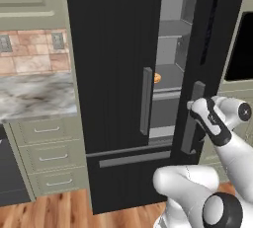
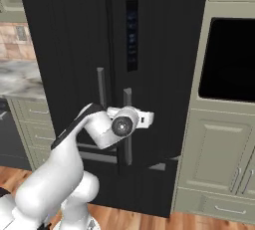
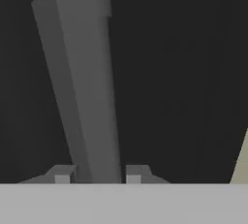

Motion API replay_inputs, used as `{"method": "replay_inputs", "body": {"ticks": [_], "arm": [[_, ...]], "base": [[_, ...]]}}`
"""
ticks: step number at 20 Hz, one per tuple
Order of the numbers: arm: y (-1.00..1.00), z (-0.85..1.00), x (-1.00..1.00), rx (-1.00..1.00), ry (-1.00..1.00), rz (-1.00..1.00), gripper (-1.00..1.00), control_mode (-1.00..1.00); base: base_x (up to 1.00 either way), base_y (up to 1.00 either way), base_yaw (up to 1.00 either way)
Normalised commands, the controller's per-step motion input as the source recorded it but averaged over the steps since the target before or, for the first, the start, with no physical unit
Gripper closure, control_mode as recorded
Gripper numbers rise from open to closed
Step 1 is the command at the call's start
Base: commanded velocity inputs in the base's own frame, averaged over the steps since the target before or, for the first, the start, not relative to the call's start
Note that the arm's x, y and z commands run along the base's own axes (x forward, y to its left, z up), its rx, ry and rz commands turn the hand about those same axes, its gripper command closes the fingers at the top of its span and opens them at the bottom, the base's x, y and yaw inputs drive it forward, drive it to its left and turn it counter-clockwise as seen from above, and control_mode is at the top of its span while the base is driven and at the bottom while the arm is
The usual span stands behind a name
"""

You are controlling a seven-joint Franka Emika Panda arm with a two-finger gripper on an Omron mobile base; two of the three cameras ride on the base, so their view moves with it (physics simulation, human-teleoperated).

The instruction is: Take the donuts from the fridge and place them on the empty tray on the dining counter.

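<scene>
The gripper is clamping the flat grey bar handle of the fridge's right door, one finger tip on each side of the smooth slab. That matte black door is standing partly open, showing grey shelves. An orange-tan glazed donut is sitting on a middle shelf, peeking past the left door's edge.

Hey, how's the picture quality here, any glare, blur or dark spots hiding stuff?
Left base view: even flat light, no glare; fridge interior reads clearly, an orange donut visible through the gap. Right base view: black doors swallow detail. Hand view: soft and dim, grey handle between the gripper tips.
</scene>
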Motion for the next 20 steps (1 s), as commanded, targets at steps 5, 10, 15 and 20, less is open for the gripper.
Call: {"method": "replay_inputs", "body": {"ticks": [5,10,15,20], "arm": [[-1.0,0.02,-1.0,0.04,0.0,-0.01,1.0,-1.0],[-0.95,0.01,-0.81,0.02,0.0,0.0,1.0,-1.0],[-0.59,0.13,-0.56,0.0,-0.02,0.02,-1.0,-1.0],[-0.11,0.59,-0.8,-0.05,-0.07,0.0,-1.0,-1.0]], "base": [[0.0,0.0,0.0],[0.0,0.0,0.0],[0.0,0.0,0.0],[0.0,0.0,0.0]]}}
